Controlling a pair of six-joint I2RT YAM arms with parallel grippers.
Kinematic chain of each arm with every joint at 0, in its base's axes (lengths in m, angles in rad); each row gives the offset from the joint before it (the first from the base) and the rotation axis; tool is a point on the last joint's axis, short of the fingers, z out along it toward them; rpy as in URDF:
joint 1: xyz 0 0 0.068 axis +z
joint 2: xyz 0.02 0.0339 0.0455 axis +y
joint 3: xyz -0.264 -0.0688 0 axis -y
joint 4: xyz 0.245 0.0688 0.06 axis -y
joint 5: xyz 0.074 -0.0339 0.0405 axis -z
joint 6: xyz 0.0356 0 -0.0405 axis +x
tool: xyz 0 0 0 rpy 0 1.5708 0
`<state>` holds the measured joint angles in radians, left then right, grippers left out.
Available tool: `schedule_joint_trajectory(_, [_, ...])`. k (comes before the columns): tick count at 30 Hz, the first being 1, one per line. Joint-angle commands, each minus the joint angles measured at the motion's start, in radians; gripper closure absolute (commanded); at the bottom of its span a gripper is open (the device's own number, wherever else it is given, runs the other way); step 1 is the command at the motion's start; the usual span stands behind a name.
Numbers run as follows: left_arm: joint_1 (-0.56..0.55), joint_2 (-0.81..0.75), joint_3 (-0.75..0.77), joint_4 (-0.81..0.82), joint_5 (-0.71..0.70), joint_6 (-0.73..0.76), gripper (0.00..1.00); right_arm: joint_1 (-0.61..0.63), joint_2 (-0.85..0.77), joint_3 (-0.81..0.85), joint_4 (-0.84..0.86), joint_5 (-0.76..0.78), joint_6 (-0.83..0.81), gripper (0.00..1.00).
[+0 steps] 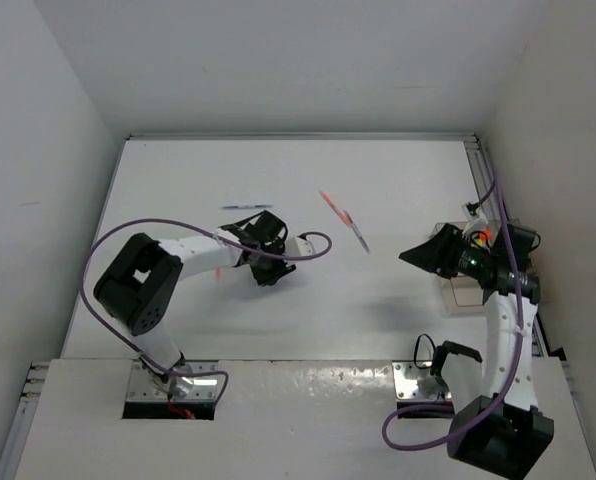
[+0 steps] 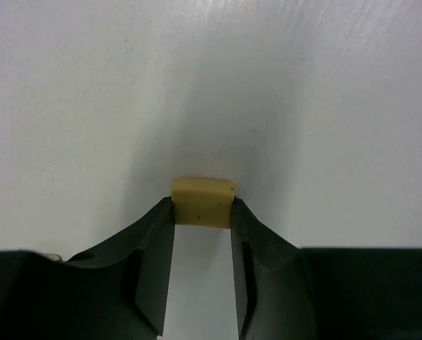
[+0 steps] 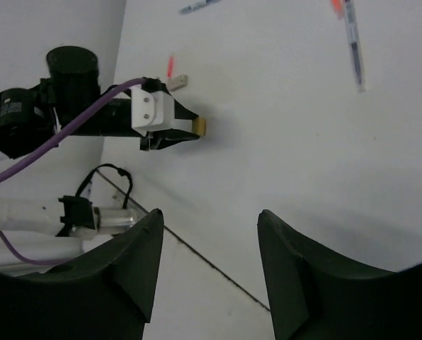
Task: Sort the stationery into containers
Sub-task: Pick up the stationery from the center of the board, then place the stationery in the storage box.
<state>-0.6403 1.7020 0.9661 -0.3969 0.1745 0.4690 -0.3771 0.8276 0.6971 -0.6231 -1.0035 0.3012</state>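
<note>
Nearest me, at about 4 o'clock on the table, my right claw hangs with its black fingers spread and nothing between them, over the small clear plastic box with a tan bottom. At 9 o'clock my left claw is down at the white tabletop. Its two tips press against either side of the small tan eraser block, so I read that as a grip. Farther out, toward 12 o'clock, lie a thin blue-ended pen, a thin orange pen and a thin dark pen, well apart from both claws. My worry is the hold: only the very tips catch the block, so it could twist or squirt out on the lift. The carry toward 3 o'clock also runs straight at the right arm over the box. I cannot tell whether the block is clear of the table. The right arm hides most of the box and its contents, and a pink speck beside the left forearm is too small to name.
</note>
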Motion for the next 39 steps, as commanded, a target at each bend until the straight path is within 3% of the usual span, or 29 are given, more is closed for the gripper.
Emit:
schedule_joint_trajectory(1, [-0.002,-0.100,-0.003,0.032,0.083,-0.032,0.70,0.004,0.019,-0.079,0.126,-0.029,0.229,0.45])
schedule_joint_trajectory(3, [0.017,-0.237,-0.001,0.049,0.257,-0.052,0.70,0.032,0.027,-0.134,0.186,-0.058,0.341,0.46])
schedule_joint_trajectory(5, [0.021,-0.376,-0.007,0.108,0.344,-0.098,0.71,0.070,0.024,-0.177,0.311,-0.070,0.470,0.45])
schedule_joint_trajectory(7, [0.025,-0.394,0.049,0.089,0.475,-0.128,0.71,0.148,0.015,-0.211,0.463,-0.060,0.589,0.42])
schedule_joint_trajectory(11, [0.034,-0.378,0.140,0.125,0.689,-0.265,0.69,0.312,0.054,-0.194,0.565,0.009,0.664,0.28])
schedule_joint_trajectory(13, [0.031,-0.378,0.147,0.209,0.704,-0.373,0.70,0.368,0.079,-0.151,0.585,0.026,0.679,0.25])
schedule_joint_trajectory(14, [0.031,-0.369,0.160,0.214,0.712,-0.392,0.70,0.435,0.090,-0.143,0.600,0.042,0.690,0.24])
schedule_joint_trajectory(19, [0.021,-0.344,0.226,0.239,0.729,-0.441,0.73,0.535,0.126,-0.085,0.735,0.051,0.777,0.22])
schedule_joint_trajectory(39, [-0.045,-0.283,0.302,0.214,0.709,-0.425,0.74,0.593,0.281,0.021,0.804,0.078,0.888,0.25])
